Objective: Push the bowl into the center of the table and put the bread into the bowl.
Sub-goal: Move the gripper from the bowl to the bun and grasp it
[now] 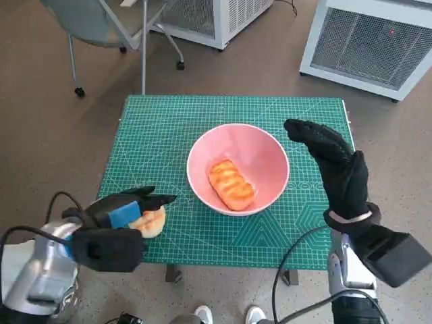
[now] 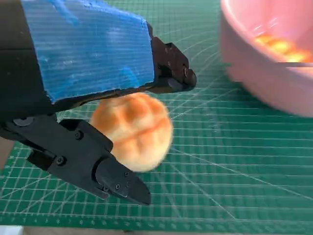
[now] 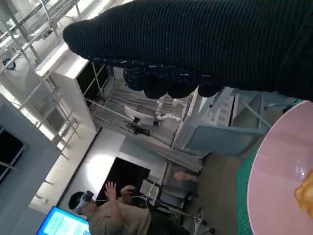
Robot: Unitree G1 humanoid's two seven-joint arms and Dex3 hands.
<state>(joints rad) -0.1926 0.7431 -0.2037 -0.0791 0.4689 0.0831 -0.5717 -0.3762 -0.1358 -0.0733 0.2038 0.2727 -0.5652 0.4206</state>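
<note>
A pink bowl [image 1: 202, 145] stands near the middle of the green mat [image 1: 155, 128] with a long orange bread [image 1: 231, 183] lying inside it. A round pale bun [image 1: 151, 221] sits on the mat at the front left. My left hand [image 1: 118, 212] hovers over it. In the left wrist view the bun [image 2: 132, 129] lies between the upper fingers [image 2: 168, 68] and the thumb, which are apart around it. My gloved right hand [image 1: 334, 165] is raised just right of the bowl, fingers stretched out, holding nothing.
The table's front edge runs just in front of the bun. A chair [image 1: 101, 27] stands on the floor at the far left and white cabinets [image 1: 364, 40] at the far right. A person [image 3: 112, 215] sits in the background of the right wrist view.
</note>
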